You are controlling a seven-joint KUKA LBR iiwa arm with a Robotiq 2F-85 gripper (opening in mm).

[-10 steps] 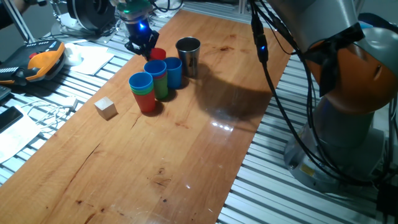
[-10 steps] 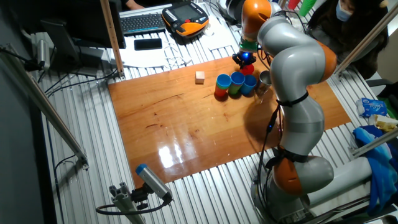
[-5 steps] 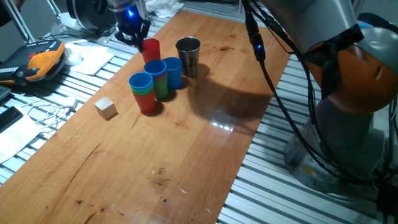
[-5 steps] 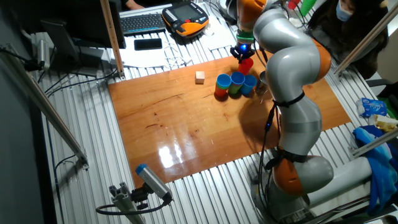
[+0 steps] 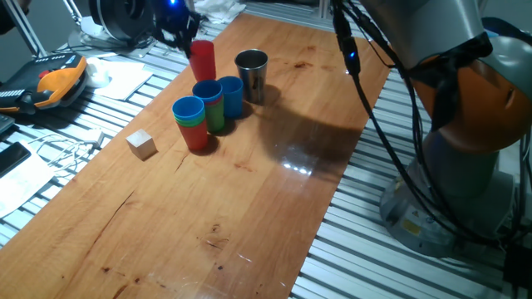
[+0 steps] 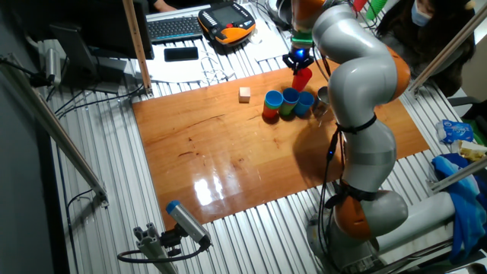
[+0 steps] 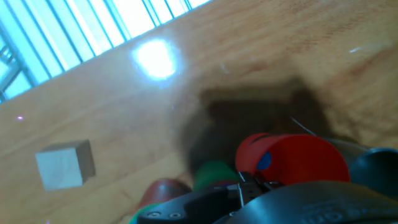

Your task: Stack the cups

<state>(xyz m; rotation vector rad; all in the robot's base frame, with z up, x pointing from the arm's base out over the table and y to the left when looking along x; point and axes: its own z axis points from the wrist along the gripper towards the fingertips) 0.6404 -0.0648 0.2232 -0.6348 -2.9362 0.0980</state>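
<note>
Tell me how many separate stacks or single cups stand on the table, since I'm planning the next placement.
3 stacks clustered mid-table, 1 steel cup beside them. A red cup is lifted in the gripper. Nested cups may be hidden.

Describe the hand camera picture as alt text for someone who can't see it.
Blurry close-up from the hand camera: a red cup fills the lower right, right against the dark gripper at the bottom edge. A small wooden cube sits at left on the wooden table, where a bright glare shows, and green and red shapes show at the bottom.
</note>
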